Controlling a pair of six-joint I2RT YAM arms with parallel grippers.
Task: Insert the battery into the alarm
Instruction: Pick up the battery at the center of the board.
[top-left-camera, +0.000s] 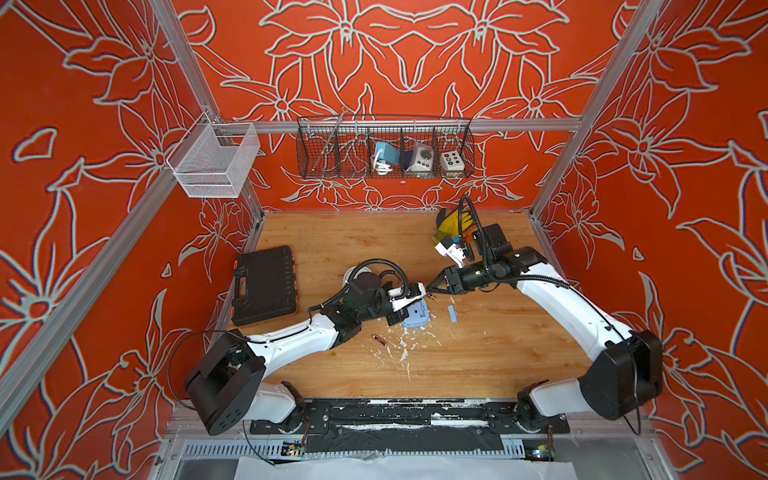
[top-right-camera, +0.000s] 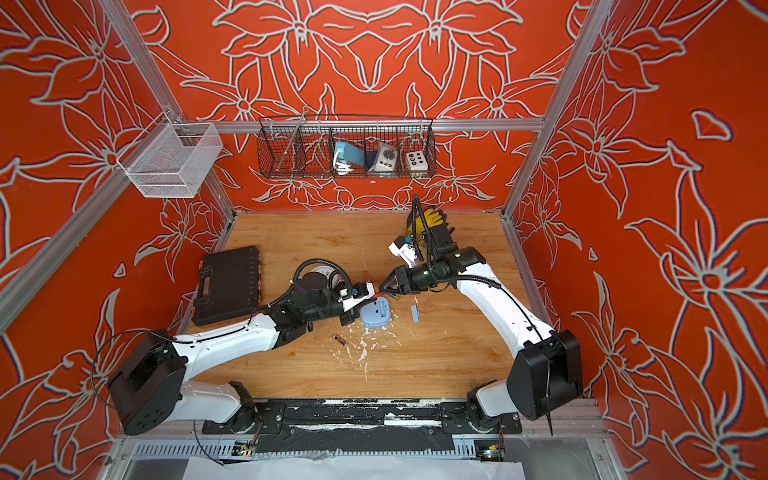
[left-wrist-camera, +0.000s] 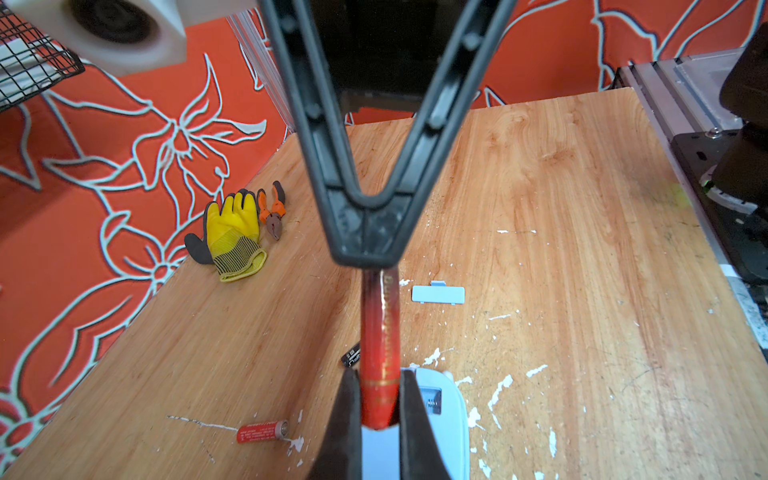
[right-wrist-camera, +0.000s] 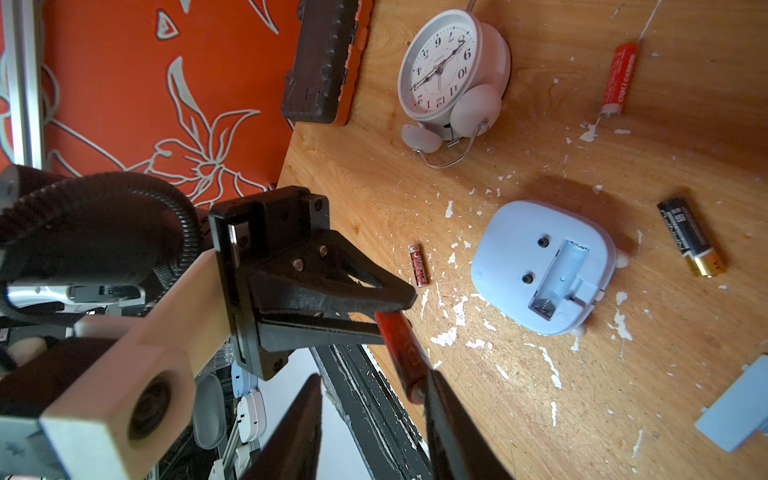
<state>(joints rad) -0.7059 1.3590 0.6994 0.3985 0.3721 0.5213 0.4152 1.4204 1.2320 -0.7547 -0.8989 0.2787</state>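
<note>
My left gripper (left-wrist-camera: 382, 386) is shut on one end of a red battery (left-wrist-camera: 380, 328) and holds it in the air just above the alarm (right-wrist-camera: 540, 266). The alarm is a light blue clock lying face down, with its battery bay open and empty. My right gripper (right-wrist-camera: 371, 374) is open. The battery's free end (right-wrist-camera: 413, 390) rests against one of its fingers (right-wrist-camera: 449, 415), while the other stands well clear. In both top views the two gripper tips meet over the alarm (top-left-camera: 415, 315), (top-right-camera: 376, 313).
The alarm's blue cover (right-wrist-camera: 735, 419) lies beside it. Loose batteries lie nearby: a black one (right-wrist-camera: 690, 237), a red one (right-wrist-camera: 619, 79) and a small one (right-wrist-camera: 419, 266). There is also a white alarm clock (right-wrist-camera: 449, 70), a black tool case (top-left-camera: 264, 284), a yellow glove (left-wrist-camera: 232, 237) and pliers (left-wrist-camera: 272, 212).
</note>
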